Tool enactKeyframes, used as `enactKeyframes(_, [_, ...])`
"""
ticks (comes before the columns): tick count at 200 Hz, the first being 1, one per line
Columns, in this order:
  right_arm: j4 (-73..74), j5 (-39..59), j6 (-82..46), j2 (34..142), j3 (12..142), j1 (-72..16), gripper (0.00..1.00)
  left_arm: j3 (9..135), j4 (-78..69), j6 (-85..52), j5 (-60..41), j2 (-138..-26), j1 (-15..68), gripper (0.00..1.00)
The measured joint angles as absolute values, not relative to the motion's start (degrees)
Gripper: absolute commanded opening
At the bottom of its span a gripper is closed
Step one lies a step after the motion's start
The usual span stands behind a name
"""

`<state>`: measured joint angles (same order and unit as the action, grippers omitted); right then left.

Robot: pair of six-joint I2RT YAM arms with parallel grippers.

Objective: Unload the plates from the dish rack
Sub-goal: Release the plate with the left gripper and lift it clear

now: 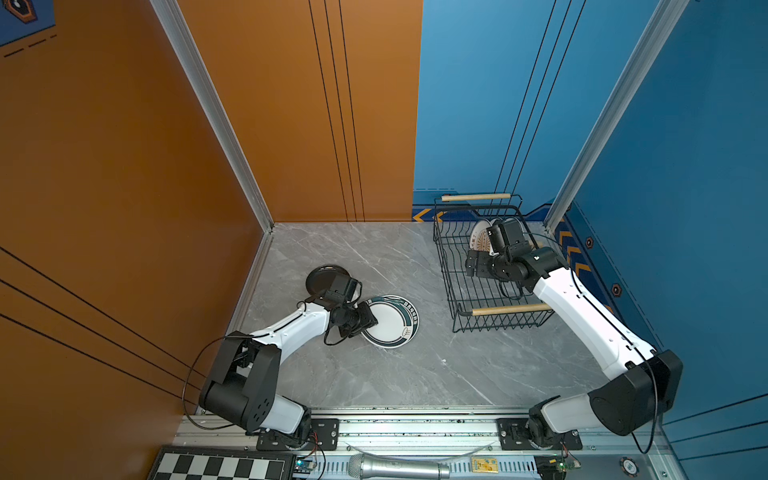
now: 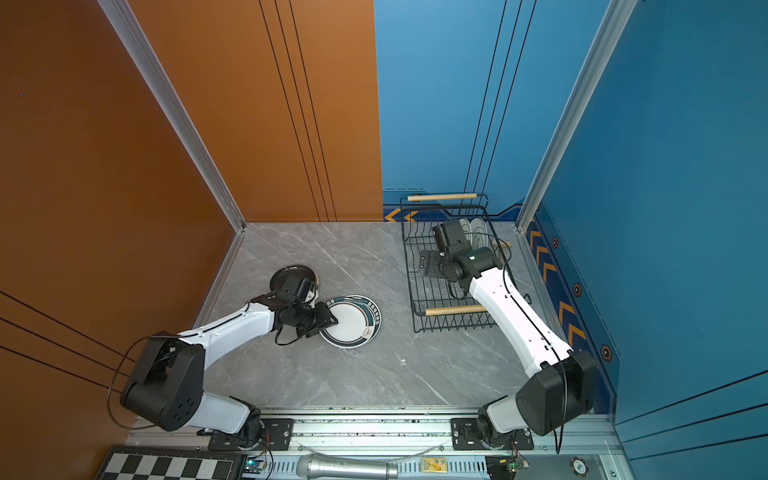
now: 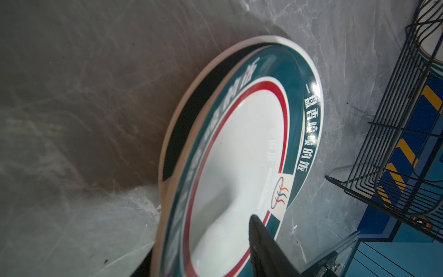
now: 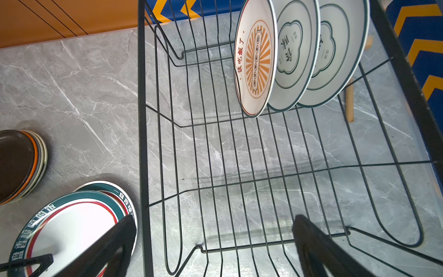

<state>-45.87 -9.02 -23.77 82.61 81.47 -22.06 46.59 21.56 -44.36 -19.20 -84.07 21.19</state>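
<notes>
Looking across the grey bench [image 1: 415, 374], we find the dish rack [image 4: 142, 120] at the far right, beside the blue wall, with a wooden handle [image 1: 511, 309] along its near end. Three large plates stand on edge close together at its far end, tilted the same way: a sunburst plate [image 4: 256, 60] in front and two green-rimmed plates [image 4: 293, 52] behind it. Our right gripper [image 4: 211, 242] hovers over the middle of the rack with its fingers spread wide and nothing between them. On the left half of the bench, well apart from the rack, a stack of small plates [image 1: 322, 276] lies flat, a dark one on top with orange and pale rims showing below. Near it two large plates lie one on the other: the top teal-rimmed plate [image 3: 239, 144] sits shifted off the lower teal-rimmed plate [image 3: 311, 115]. Our left gripper [image 1: 371, 323] is at the top plate's edge. The left wrist view shows one finger [image 3: 261, 242] over its white centre, and the gripper is partly open, not clamped on the plate.
</notes>
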Motion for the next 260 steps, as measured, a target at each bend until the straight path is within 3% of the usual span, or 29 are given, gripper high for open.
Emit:
enactKeyframes(61, [-45.8, -8.6, -23.8, 82.6, 80.7, -22.0, 1.00, 50.4, 26.3, -43.0, -15.7, -87.0, 22.7, 0.54])
enactKeyframes(73, [-45.8, -8.6, -23.7, 82.5, 80.6, -22.0, 1.00, 51.0, 27.4, -42.8, -14.8, -87.8, 23.0, 0.68])
enactKeyframes(260, [-45.4, -7.0, -21.8, 82.5, 80.1, -20.6, 1.00, 61.3, 37.6, -39.9, -6.5, -95.7, 27.6, 0.70])
